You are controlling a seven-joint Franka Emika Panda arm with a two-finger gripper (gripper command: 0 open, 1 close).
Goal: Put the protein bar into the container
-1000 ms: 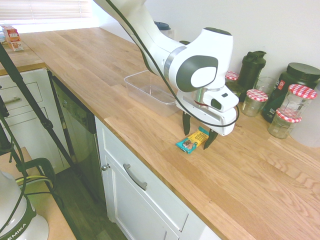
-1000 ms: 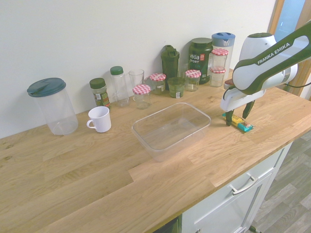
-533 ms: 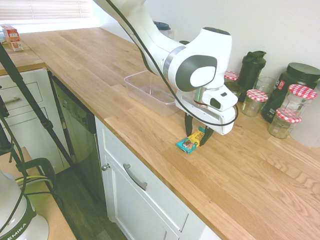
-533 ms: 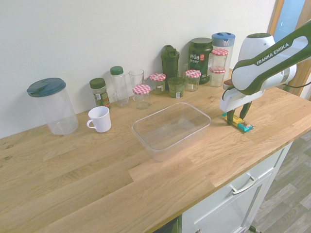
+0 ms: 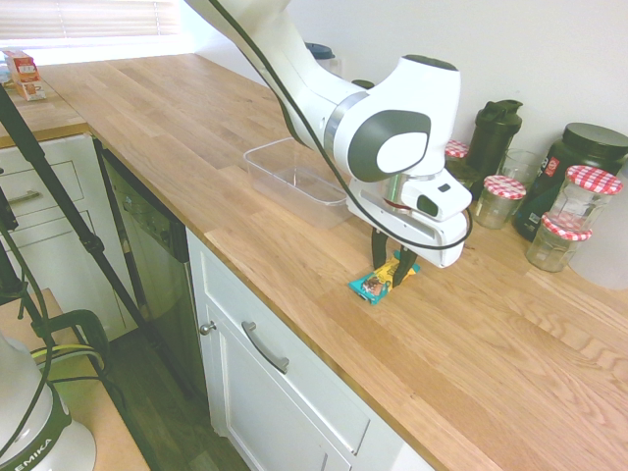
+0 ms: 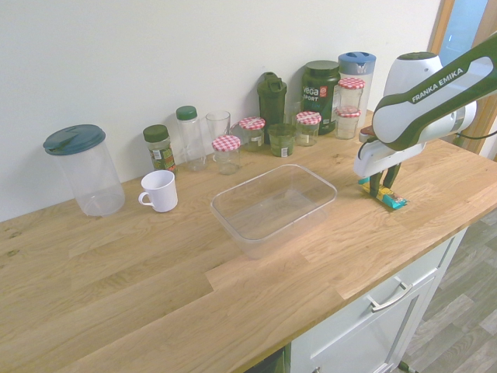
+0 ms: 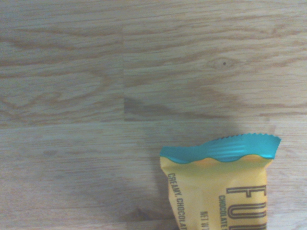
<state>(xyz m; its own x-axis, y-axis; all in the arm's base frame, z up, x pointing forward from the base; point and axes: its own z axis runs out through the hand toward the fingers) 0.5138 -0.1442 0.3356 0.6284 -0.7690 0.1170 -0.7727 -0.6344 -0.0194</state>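
- One protein bar (image 5: 385,280) lies flat on the wooden bench (image 5: 196,157), near the front edge above the white drawers. Its teal crimped end and yellow wrapper with dark print show close up in the wrist view (image 7: 218,187).
- One end effector (image 5: 392,274) is down at the bench with its two dark fingers drawn in against the sides of the bar, pinching it; the bar's teal end sticks out toward the bench edge.
- One container (image 6: 273,204), clear and shallow, sits on the bench well apart from the bar, with bare wood between them. Nothing shows inside it.
- Along the wall in the second exterior view I count:
  - five glass jars with red-checkered lids (image 6: 227,153);
  - one white mug (image 6: 159,190);
  - one large clear canister with a dark teal lid (image 6: 83,169);
  - one dark shaker bottle (image 6: 272,99);
  - one dark tub with white print (image 6: 321,94);
  - one tall jar with a blue lid (image 6: 356,67);
  - one small green-capped spice jar (image 6: 159,147);
  - one clear green-capped bottle (image 6: 189,136);
  - one plain drinking glass (image 6: 218,124).
- All of these stand behind the container and the bar, none between the two.
- One small printed carton (image 5: 24,75) stands far off on the other stretch of bench in the first exterior view.
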